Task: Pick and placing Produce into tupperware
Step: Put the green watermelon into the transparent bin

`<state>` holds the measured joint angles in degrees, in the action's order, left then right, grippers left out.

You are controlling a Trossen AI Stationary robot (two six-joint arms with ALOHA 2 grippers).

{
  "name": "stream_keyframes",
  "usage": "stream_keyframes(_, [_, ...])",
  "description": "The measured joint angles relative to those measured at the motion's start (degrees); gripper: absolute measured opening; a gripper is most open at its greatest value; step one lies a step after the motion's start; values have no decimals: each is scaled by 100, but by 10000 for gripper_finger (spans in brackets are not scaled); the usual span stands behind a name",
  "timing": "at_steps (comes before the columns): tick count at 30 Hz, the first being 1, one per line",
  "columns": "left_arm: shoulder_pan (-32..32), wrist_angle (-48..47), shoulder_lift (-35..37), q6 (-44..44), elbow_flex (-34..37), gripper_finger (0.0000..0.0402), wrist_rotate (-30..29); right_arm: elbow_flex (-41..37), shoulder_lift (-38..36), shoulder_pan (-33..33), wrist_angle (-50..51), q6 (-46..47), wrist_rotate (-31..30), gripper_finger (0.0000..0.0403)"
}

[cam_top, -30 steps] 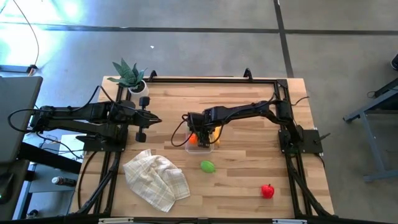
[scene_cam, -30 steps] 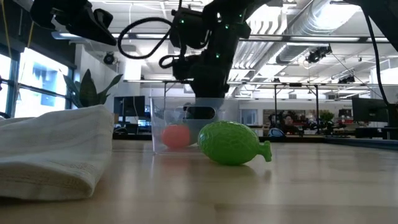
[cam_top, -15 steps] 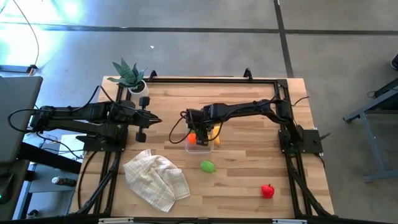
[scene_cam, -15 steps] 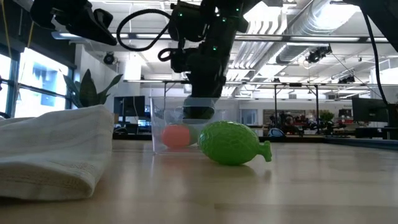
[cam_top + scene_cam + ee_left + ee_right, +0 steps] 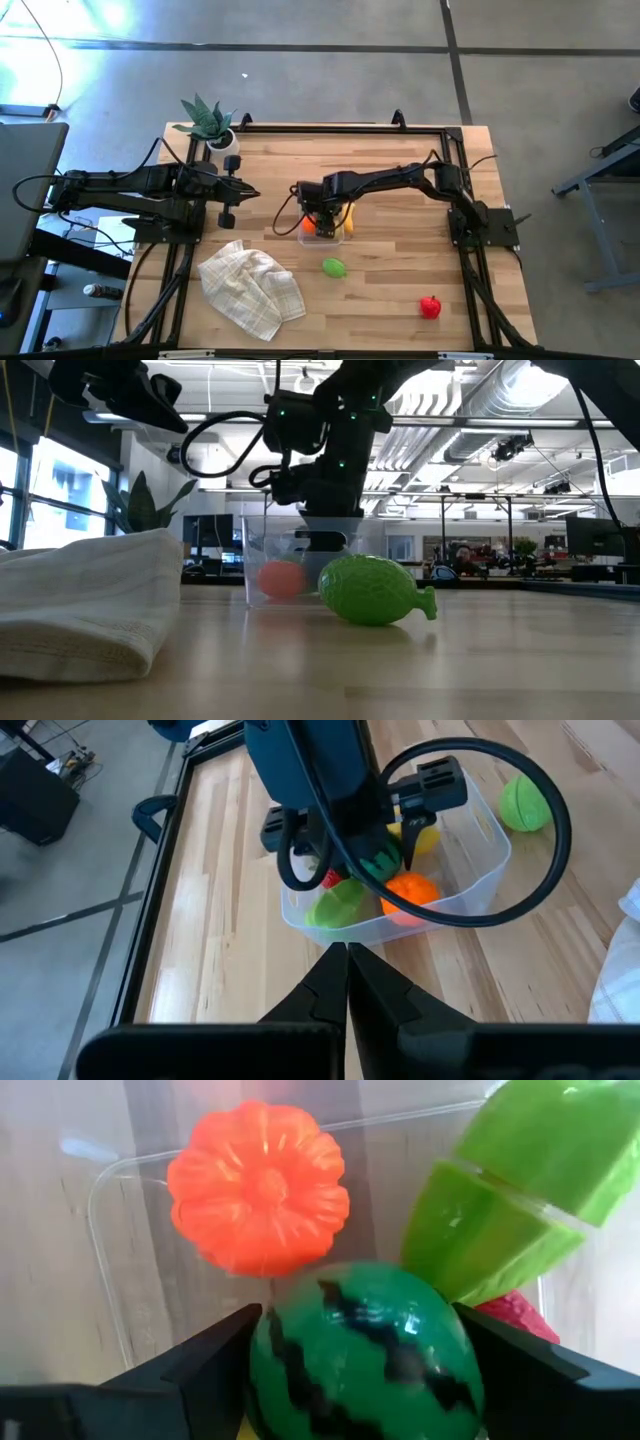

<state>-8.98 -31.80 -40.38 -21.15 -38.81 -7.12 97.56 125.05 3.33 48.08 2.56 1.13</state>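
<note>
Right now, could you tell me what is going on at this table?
The right gripper is down inside the tupperware, its fingers either side of a toy watermelon. An orange piece, a light green piece and a yellow piece already lie in the tub. A green fruit and a red fruit remain out on the table. The left gripper waits by the potted plant, shut and empty.

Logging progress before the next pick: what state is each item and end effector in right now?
Clear rectangular plastic tub: upright, lidless, holding produce.
Striped green toy watermelon: between right end effector's fingers, inside tub.
Orange ribbed toy pumpkin: in tub.
Green toy lime: loose on table.
Red toy fruit: loose on table.
Right end effector: part open around watermelon.
Left end effector: shut, empty.
</note>
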Motion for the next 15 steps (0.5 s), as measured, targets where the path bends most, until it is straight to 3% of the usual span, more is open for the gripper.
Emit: stream_keyframes(15, [1, 1, 0, 0, 0, 3, -2, 331, -2, -14, 280, 293, -156, 301])
